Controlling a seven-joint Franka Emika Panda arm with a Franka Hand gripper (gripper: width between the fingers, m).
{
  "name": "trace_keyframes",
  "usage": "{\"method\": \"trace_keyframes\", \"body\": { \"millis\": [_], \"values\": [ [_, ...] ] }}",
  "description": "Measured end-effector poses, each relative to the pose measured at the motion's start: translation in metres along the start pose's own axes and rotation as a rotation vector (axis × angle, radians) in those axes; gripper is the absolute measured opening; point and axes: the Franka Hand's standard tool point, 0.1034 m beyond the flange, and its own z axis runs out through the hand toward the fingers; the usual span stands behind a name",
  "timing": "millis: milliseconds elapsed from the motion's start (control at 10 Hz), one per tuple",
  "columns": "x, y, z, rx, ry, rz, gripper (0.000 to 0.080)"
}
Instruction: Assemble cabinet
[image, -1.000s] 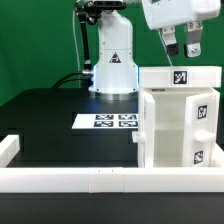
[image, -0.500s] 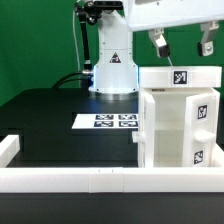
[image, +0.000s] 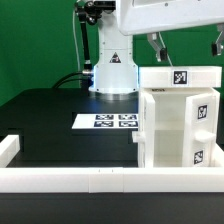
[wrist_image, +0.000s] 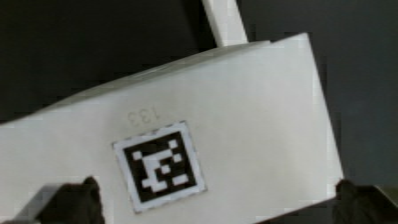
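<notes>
The tall white plastic tagged cabinet (image: 178, 115), standing at the exterior view's right against the near rail, is overhung by the spread, empty two-finger gripper (image: 186, 42), turning above its top.

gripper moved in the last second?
Yes. The gripper shifted slightly sideways, fingers still spread wide above the cabinet, which stayed put.
</notes>
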Motion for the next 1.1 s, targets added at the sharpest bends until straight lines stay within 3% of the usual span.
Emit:
{"method": "trace_keyframes", "body": {
  "millis": [100, 200, 300, 500, 800, 900, 1100],
  "values": [
    [0.0001, 0.0004, 0.0000, -0.003, 0.000, -0.115, 0.0649],
    [-0.0001, 0.0011, -0.0006, -0.053, 0.007, -0.294, 0.0649],
    [-0.0012, -0.0024, -0.0020, -0.087, 0.007, -0.514, 0.0649],
    [-0.0011, -0.0027, -0.0010, -0.116, -0.011, -0.806, 0.0649],
    [-0.0002, 0.0006, -0.0007, -0.118, -0.024, -1.012, 0.0649],
    [0.0004, 0.0016, -0.0003, -0.129, -0.025, -1.094, 0.0649],
    [-0.0032, 0.0046, 0.0064, -0.189, -0.034, -1.434, 0.0649]
  ]
}}
